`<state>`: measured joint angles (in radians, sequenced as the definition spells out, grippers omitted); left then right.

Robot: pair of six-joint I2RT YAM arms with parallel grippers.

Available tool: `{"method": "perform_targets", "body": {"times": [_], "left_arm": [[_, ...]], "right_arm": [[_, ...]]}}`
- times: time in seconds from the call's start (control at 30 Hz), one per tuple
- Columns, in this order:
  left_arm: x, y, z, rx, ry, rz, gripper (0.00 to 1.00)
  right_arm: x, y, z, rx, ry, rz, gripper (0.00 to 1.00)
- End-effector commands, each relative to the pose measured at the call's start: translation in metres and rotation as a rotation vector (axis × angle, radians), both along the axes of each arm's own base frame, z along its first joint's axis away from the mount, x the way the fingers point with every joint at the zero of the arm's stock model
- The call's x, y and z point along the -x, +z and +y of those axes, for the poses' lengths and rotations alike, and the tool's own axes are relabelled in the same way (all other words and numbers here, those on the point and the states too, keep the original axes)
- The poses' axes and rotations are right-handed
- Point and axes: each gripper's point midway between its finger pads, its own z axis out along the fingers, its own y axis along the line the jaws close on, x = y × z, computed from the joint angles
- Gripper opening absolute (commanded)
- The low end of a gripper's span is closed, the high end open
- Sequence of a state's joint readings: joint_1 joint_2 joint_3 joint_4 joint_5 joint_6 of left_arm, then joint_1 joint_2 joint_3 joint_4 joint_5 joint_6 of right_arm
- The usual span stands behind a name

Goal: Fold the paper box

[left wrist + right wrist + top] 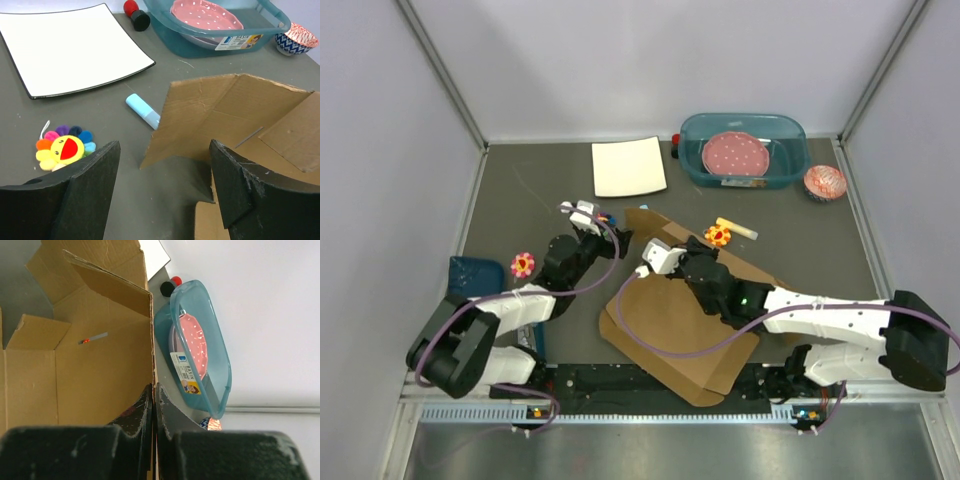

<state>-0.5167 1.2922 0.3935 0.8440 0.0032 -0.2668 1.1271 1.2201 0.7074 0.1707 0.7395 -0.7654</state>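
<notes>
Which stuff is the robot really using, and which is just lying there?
Using: cardboard box, pinched by the right gripper.
Just lying there: white plate, teal tub, pink plate, three flower toys, blue tube, patterned bowl.

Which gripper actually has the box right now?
The right gripper: its fingers are pinched on a raised panel of the paper box. The left gripper is open, holding nothing.

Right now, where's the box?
Top view: the box lies low-centre, slightly right, one wall pinched by the right tool, with the teal tub beyond it.
</notes>
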Motion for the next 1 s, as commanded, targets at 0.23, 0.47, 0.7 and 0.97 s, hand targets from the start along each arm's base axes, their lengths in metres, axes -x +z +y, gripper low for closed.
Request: {"method": "perform_targets", "body": {"times": [0.23, 0.47, 0.7, 0.97], "left_arm": [[-0.027, 0.025, -0.025, 0.017, -0.187, -0.156, 0.75], [-0.033, 0.018, -0.042, 0.01, -0.266, -0.16, 0.69], [-0.028, 0.018, -0.041, -0.011, -0.28, -0.164, 0.3], [-0.005, 0.043, -0.038, 0.008, -0.32, -0.179, 0.0]], "right_arm": [[0.004, -0.006, 0.0, -0.04, 0.02, 0.075, 0.0], [0.004, -0.009, 0.001, -0.044, 0.023, 0.088, 0.0], [0.002, -0.01, 0.001, -0.042, 0.015, 0.09, 0.0], [-0.001, -0.011, -0.002, -0.039, -0.003, 0.086, 0.0]]}}
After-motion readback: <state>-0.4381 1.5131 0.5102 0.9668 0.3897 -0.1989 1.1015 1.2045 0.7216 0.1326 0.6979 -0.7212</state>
